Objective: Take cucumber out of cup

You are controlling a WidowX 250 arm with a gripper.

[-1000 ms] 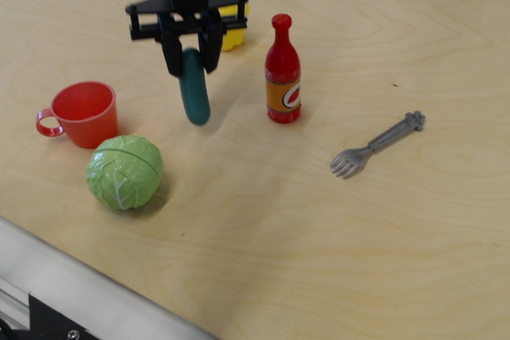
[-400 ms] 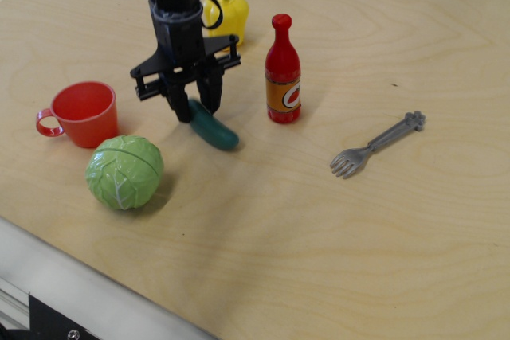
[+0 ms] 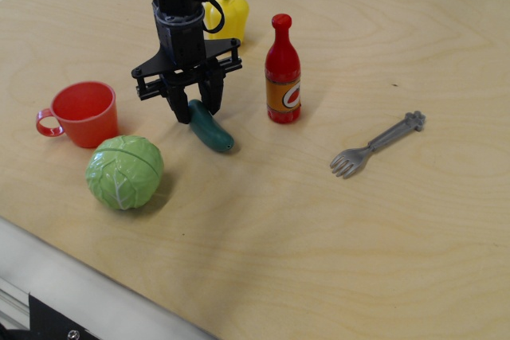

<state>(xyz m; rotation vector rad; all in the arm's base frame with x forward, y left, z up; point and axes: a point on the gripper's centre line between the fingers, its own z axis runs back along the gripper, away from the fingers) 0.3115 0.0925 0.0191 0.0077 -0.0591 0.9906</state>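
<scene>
In the only view, the cucumber [image 3: 211,127] lies tilted on the surface [image 3: 335,228], right of the cup [image 3: 83,113] and outside it (cup upright, handle to its left), with the gripper [image 3: 194,106] spread loosely around the cucumber's upper end.

Single raised view, angled down across the wooden table [image 3: 382,228], moderately close, near edge bottom-left

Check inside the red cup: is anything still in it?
The cup shows only its red inner wall; the bottom is hidden by the near rim. The cucumber lies on the table, its upper end between the fingers of the gripper.
</scene>
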